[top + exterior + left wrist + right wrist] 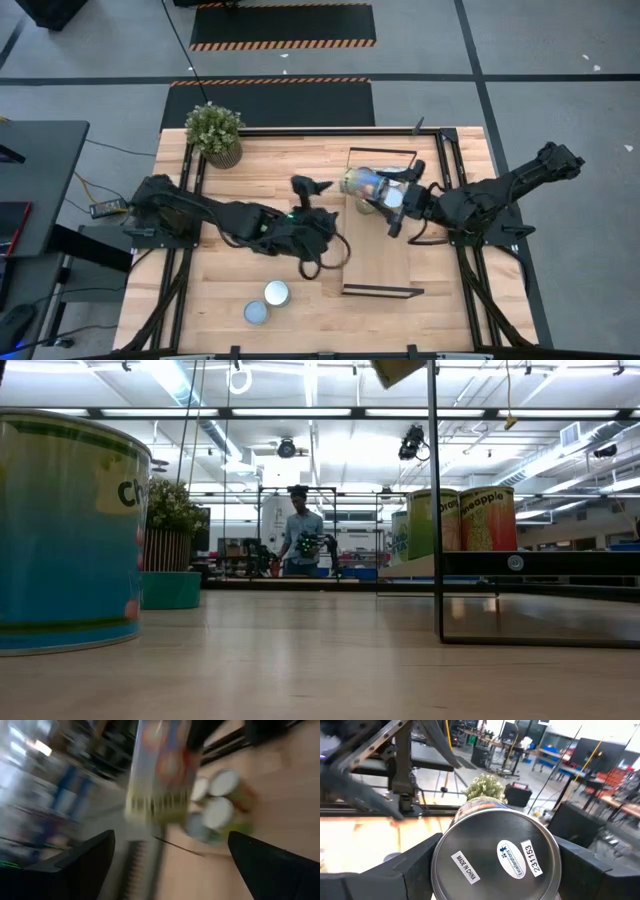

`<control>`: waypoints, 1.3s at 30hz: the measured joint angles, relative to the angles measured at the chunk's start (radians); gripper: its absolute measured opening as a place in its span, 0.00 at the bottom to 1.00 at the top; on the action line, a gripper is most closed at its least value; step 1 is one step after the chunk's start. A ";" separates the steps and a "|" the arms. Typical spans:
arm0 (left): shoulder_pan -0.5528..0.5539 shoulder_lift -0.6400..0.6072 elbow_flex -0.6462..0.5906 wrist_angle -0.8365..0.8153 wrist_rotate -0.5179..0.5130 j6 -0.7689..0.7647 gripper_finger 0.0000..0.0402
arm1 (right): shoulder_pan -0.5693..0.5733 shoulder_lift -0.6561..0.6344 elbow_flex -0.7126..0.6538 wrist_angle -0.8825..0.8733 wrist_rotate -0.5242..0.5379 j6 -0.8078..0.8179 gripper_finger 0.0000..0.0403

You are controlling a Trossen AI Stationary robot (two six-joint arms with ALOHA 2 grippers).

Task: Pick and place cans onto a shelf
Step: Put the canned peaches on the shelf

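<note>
My right gripper [388, 196] is shut on a can [358, 183] that lies on its side in the air over the shelf [385, 262], a light-wood board with black end frames. Under it several cans [218, 812] stand upright on the shelf; the low view shows them as labelled cans [462, 518]. My left gripper [311, 186] hovers open just to the table's left of the held can, touching nothing, its fingers wide apart in the left wrist view. Two more cans [277, 293] [257, 313] stand on the table near its front edge. My right gripper pinches the can's round side wall [437, 855] between its two fingers, close to its flat bottom end [495, 855], which faces the wrist. The fingers come level from the table's right and run along the can. The can is lifted clear of the shelf and lies level, pointing toward the table's left.
A potted plant [215, 133] stands at the table's far left corner. A large can [62, 530] sits close to the low camera. Black frame rails [190, 235] run along both table sides. A person [299, 540] stands far off in the room.
</note>
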 joint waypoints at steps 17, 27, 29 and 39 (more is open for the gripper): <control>0.086 -0.243 -0.660 0.614 0.377 -0.310 0.96 | 0.076 -0.037 -0.522 1.007 -0.168 -0.182 0.81; 0.203 -0.227 -0.854 1.461 0.752 0.010 0.96 | -0.058 0.106 -0.596 1.460 -0.492 -0.014 0.81; 0.225 -0.216 -0.855 1.517 0.807 0.034 0.96 | -0.104 0.127 -0.569 1.473 -0.545 0.042 0.81; 0.299 -0.200 -0.855 1.680 0.997 0.051 0.96 | -0.298 0.279 -0.442 1.601 -0.879 0.383 0.81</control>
